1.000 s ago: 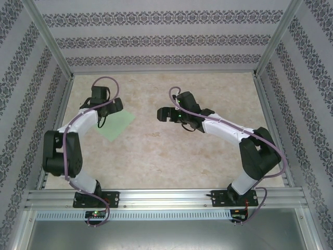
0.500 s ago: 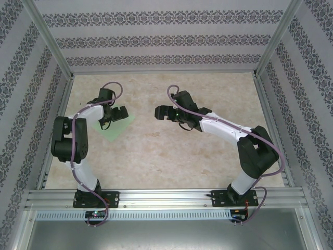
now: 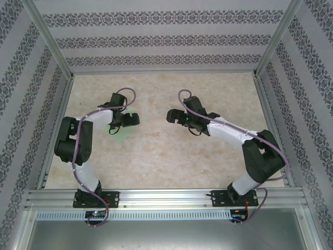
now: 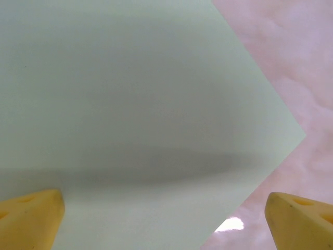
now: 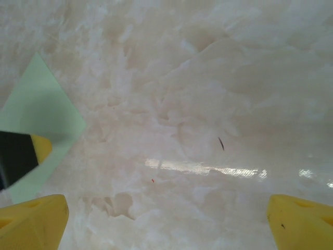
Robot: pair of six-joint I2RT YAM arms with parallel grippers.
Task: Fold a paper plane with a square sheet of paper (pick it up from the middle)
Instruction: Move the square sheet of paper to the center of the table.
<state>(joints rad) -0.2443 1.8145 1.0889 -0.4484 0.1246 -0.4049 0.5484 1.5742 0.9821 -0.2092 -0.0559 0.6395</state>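
The square sheet of paper [image 4: 130, 104] is pale green and lies flat and unfolded on the table; the paper plane is out of view. My left gripper [image 4: 166, 224] hangs low over the sheet, open, its yellow fingertips [image 4: 31, 219] wide apart with one corner of the sheet between them. From above, the left gripper [image 3: 130, 120] covers most of the sheet [image 3: 118, 136]. My right gripper [image 3: 171, 115] faces it from the right, open over bare table [image 5: 197, 156]. In the right wrist view the sheet [image 5: 44, 109] sits at the left edge.
The marble-patterned table [image 3: 156, 156] is boxed in by an aluminium frame [image 3: 156, 197] and patterned walls [image 3: 156, 41]. One finger of the left gripper [image 5: 21, 153] shows at the left of the right wrist view.
The left arm has swung right and down over the sheet, now covering most of it. The right gripper has shifted slightly to the right. Both stayed open.
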